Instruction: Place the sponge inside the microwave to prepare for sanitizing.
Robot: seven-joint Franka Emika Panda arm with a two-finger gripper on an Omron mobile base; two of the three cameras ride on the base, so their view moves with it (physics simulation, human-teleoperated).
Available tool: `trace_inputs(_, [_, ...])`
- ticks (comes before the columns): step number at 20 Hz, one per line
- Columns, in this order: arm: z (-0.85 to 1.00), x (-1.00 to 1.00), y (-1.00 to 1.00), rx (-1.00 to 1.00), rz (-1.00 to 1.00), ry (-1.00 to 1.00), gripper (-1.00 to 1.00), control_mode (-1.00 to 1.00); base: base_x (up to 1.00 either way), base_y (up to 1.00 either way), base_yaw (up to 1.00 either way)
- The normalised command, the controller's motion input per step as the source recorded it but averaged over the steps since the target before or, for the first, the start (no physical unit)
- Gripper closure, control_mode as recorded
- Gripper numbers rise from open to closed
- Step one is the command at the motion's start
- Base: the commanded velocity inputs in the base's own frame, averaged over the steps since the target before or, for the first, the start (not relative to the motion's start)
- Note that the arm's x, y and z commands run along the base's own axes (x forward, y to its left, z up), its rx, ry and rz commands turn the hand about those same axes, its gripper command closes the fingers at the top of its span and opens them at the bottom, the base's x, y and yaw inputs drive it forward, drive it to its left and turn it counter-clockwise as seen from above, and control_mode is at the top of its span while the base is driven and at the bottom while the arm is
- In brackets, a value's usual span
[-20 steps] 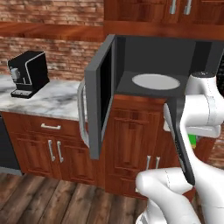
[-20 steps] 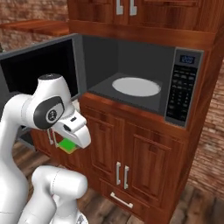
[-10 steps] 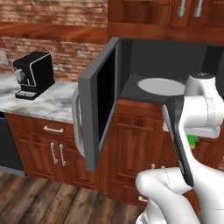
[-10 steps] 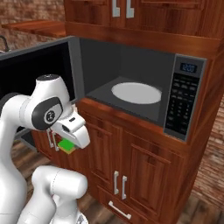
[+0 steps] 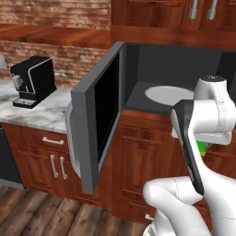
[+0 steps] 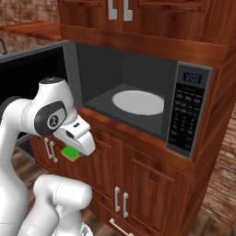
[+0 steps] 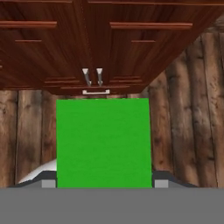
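The microwave [image 6: 138,99] takes up the centre of the right base view, its cavity open, with the pale turntable [image 6: 137,102] bare in the middle and the keypad panel [image 6: 186,113] at centre right; in the left base view its dark glass door [image 5: 99,115] swings out to the left of centre. Below it run the wooden cabinet doors [image 6: 133,184], and at the far left of the left base view the black coffee machine [image 5: 31,80] sits on the marble counter [image 5: 39,113]. The sponge [image 7: 103,142] fills the middle of the hand view as a green slab pinched between the two fingertips at the lower edge, so the gripper [image 7: 103,183] is part-way closed and clamped on it; in the right base view the sponge shows at lower left, tucked under the white hand, level with the cabinet fronts and well below the cavity floor. The main risk, as I judge it, is the lift: raised too close to the cabinets, the sponge or the hand could catch the lip under the cavity and be knocked loose. Swinging wide toward the left of the frame could strike the open door. A release short of the turntable would let the sponge land on the sill and tumble to the floor.
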Motion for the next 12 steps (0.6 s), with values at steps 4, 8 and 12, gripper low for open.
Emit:
trace_inputs(4, [0.0, 0.0, 0.0, 0.0, 0.0, 0.0, 1.0, 1.0, 0.55, -0.41, 0.06])
trace_inputs(8, [0.0, 0.0, 0.0, 0.0, 0.0, 0.0, 1.0, 1.0, 0.36, -0.44, 0.08])
trace_inputs(12, [0.0, 0.0, 0.0, 0.0, 0.0, 0.0, 1.0, 1.0, 0.09, -0.03, 0.03])
